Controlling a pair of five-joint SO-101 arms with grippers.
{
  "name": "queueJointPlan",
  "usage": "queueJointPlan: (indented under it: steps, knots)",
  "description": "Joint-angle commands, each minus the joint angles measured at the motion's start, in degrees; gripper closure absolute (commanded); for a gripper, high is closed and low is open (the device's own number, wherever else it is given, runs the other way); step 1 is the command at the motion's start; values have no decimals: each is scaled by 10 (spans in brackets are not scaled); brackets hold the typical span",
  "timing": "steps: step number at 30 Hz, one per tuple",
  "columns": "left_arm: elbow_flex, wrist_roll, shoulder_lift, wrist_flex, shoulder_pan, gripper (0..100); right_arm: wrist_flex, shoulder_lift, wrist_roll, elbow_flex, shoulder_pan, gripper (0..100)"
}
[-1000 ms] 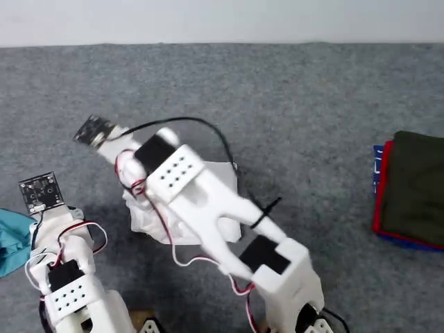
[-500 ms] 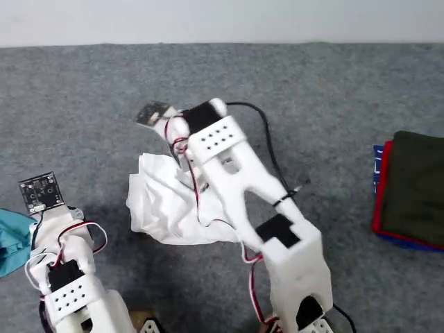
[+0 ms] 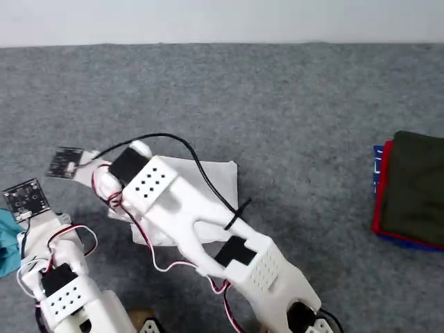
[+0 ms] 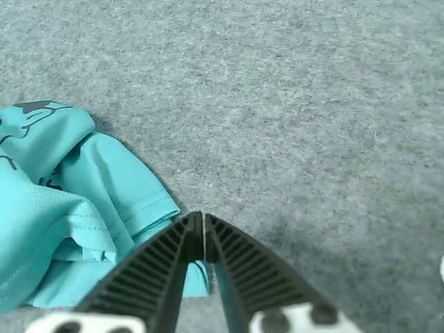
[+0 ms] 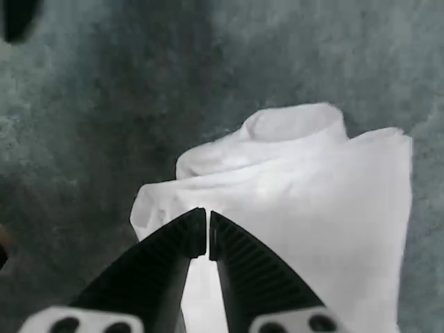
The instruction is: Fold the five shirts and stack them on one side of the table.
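A grey, felt-like cover spreads over the whole table (image 3: pixel 312 104), its nap rough and faintly mottled. Along the far edge runs a plain white wall (image 3: pixel 222 21).

The white shirt (image 3: pixel 216 179) lies left of the table's middle, partly flattened, with one straight edge and a corner showing on its far right. The right arm (image 3: pixel 208 222) stretches across it from the near edge toward the left. In the right wrist view the right pincer (image 5: pixel 208 232) has its jaws pressed together above the rumpled, rolled border of the white shirt (image 5: pixel 333 208), where cloth meets grey cover. Whether any cloth is caught between the tips cannot be told.

The teal shirt (image 3: pixel 5 243) sits crumpled at the table's left edge, beside the left arm (image 3: pixel 62 291). The left pincer (image 4: pixel 205 239) is also pressed together, tips just over the hem of the teal shirt (image 4: pixel 62 201), holding nothing that can be seen.

At the right edge, well apart from both arms, is a folded stack: a green shirt (image 3: pixel 416 187) on top, a red shirt (image 3: pixel 380 201) under it, and a blue shirt (image 3: pixel 377 163) peeking out below.
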Motion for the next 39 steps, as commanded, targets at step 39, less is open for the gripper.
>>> queueJointPlan:
  steps: [39]
  knots:
    - [-35,49,-8,-13,-40,985,95,-22,-106,-74,55,988]
